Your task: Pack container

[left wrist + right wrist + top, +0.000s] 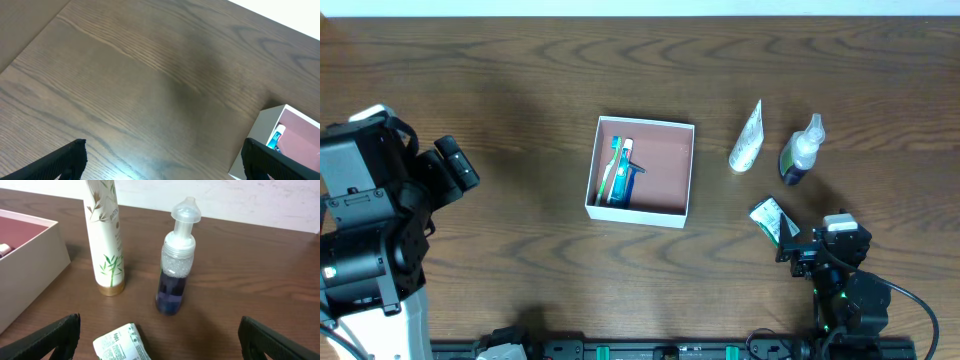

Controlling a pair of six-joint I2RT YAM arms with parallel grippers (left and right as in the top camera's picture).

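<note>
The container, a white-walled square box with a pink-brown inside, sits mid-table and holds a toothbrush, a toothpaste tube and a blue razor. Its corner shows in the left wrist view and in the right wrist view. A white tube with bamboo print, a blue pump bottle and a small white packet lie to its right. My right gripper is open just to the front right of the packet. My left gripper is open and empty, left of the container.
The wooden table's far edge meets a white wall. The left arm's body stands at the table's left front. The right arm's base is at the front right.
</note>
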